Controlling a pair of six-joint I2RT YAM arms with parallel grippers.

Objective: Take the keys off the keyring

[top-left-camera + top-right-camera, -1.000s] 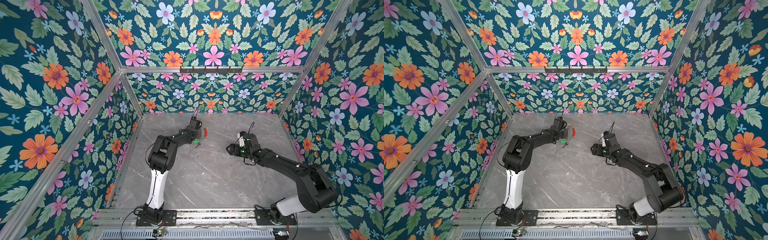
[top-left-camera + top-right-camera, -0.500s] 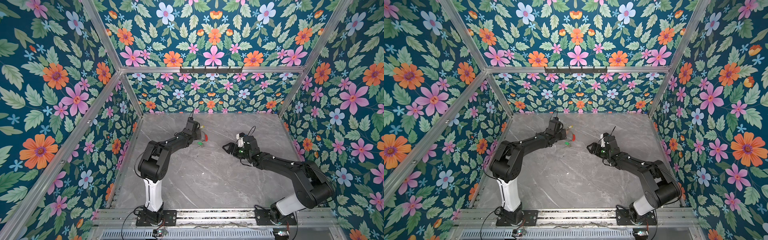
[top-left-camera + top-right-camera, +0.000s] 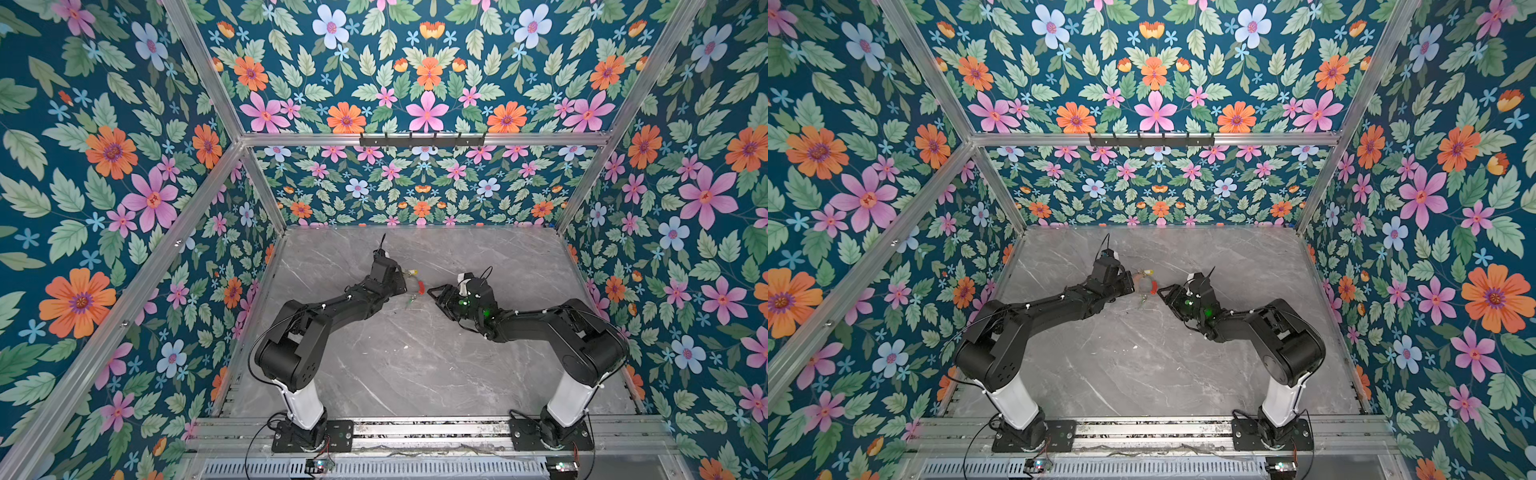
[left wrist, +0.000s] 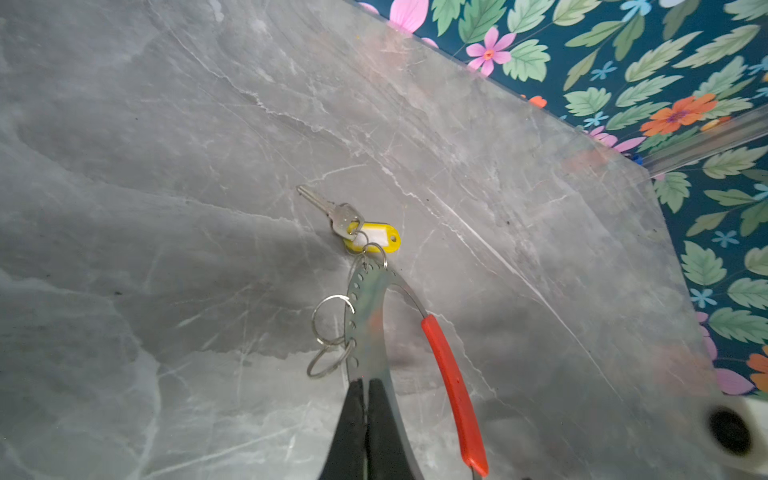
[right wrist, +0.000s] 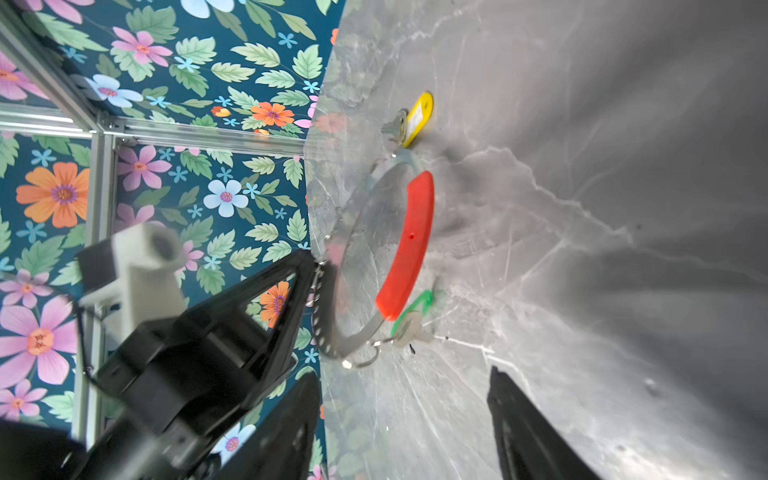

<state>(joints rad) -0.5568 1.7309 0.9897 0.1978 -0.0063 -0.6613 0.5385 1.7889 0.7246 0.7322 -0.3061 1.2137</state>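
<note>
Keyring (image 4: 365, 324) and keys are found near the middle of one grey marble table (image 3: 415, 365), between two black arms. One left arm (image 3: 332, 307) and one right arm (image 3: 540, 324) are stretched toward each other in both top views.

The left gripper (image 4: 366, 390) is clenched on the keyring's flat perforated band, with both jaws pressed together. The right gripper (image 5: 399, 399) is released: its two fingers (image 5: 511, 407) are spread wide, nothing is held between them, and it is placed just beside the keyring, apart from it.

One red sleeve (image 4: 451, 382) is seen over one arc of the hoop.

Two keys are counted. One yellow-tagged key (image 4: 332, 210) is laid on the table at the hoop's far end from the left gripper, joined to it by a small loop. One green-tagged key (image 5: 409, 332) is hung by the sleeve's other end; it is blurred, so whether the table is touched cannot be told.

Two bare split loops (image 4: 332, 318) are strung on the perforated band, one touching the other, just beyond the left fingertips.
</note>
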